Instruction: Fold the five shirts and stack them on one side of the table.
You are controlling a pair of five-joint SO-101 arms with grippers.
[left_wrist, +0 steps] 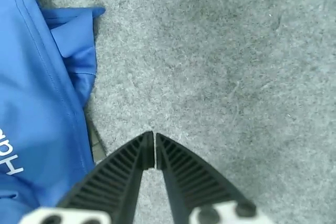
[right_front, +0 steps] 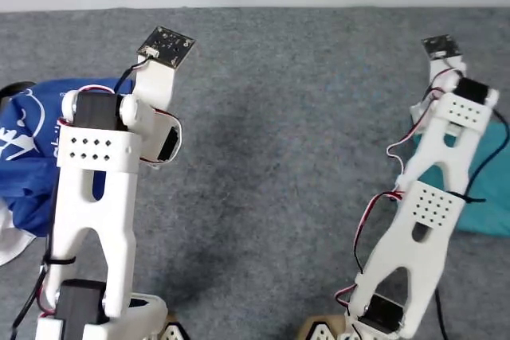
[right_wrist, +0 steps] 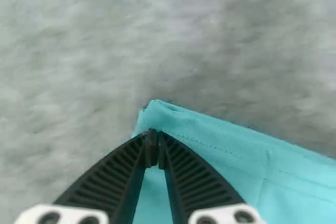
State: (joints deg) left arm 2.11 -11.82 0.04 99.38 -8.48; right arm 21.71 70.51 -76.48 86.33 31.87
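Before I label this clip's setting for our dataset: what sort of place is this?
Probably a robotics lab bench, not a home: two white arms side by side at a grey felt-covered table, with a blue shirt and teal shirt lying on it.

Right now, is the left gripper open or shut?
Shut and empty: the left gripper has its tips together over the grey table cover, beside the blue shirt, with nothing between them.
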